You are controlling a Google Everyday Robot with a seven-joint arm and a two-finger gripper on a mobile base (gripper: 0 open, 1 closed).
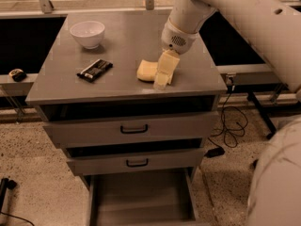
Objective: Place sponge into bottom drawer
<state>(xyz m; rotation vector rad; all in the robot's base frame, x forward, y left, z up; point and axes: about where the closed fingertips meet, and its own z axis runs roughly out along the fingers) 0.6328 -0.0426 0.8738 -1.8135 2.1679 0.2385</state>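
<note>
The pale yellow sponge (146, 70) lies on the grey cabinet top (127, 41), right of centre near the front edge. My gripper (162, 79) hangs from the white arm directly over the sponge's right end and covers that part of it. The bottom drawer (141, 199) is pulled out at the foot of the cabinet, and its flat grey floor shows nothing in it.
A white bowl (87, 33) stands at the back left of the top. A black flat packet (94, 69) lies left of the sponge. Two upper drawers with black handles (134, 129) stand slightly ajar. A black cable (230, 121) trails on the floor at the right.
</note>
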